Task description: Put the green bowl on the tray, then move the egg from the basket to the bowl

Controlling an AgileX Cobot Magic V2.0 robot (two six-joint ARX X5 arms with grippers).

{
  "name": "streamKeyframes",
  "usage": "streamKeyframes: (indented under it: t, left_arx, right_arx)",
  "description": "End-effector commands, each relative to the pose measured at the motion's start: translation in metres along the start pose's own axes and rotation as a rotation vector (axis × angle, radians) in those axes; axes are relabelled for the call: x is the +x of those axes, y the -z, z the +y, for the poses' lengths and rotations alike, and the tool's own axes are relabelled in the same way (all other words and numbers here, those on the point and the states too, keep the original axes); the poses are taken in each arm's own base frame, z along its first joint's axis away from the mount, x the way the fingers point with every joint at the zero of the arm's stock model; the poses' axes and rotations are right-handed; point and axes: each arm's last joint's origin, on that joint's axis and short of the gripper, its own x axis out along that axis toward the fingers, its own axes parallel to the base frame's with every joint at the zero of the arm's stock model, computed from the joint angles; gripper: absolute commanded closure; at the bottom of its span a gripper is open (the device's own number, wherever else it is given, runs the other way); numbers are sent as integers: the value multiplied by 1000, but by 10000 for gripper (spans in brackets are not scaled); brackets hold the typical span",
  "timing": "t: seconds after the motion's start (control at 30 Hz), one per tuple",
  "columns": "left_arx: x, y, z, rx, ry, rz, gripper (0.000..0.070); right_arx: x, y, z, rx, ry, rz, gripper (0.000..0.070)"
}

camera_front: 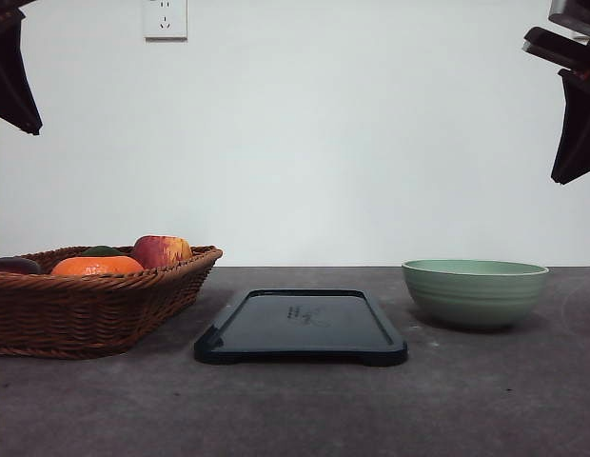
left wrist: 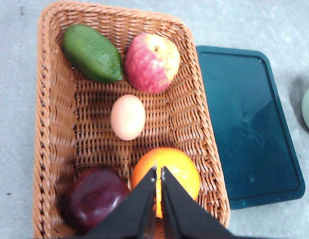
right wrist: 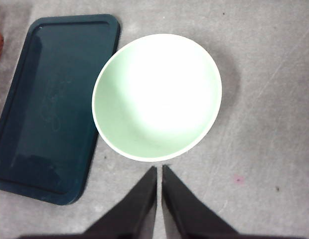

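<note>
Front view: green bowl (camera_front: pixel 475 291) on tabletop (camera_front: pixel 295 409) beside tray (camera_front: pixel 301 327), not yet on it; basket (camera_front: pixel 90 297) at far side of tray, both arms raised high

Left wrist view: left gripper (left wrist: pixel 158 172) fingers together, empty, above orange fruit (left wrist: pixel 167 174); egg (left wrist: pixel 128 117) just beyond, mid-basket. Likely fragile, smooth – pinch gently across its narrow middle

Right wrist view: right gripper (right wrist: pixel 159 169) fingers together, just short of bowl rim. Stiff ceramic, probably weighty, slick – grip the rim wall
</note>
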Motion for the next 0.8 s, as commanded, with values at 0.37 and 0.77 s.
streamKeyframes:
  t: [0.37, 0.77]
  left_arx:
    - [-2, -5, -2, 24, 6, -16, 389]
    - [-2, -5, -2, 18, 6, -13, 389]
  right_arx:
    - [-6, -9, 2, 8, 35, 43, 370]
    - [22, -58, -8, -4, 128, 196, 372]
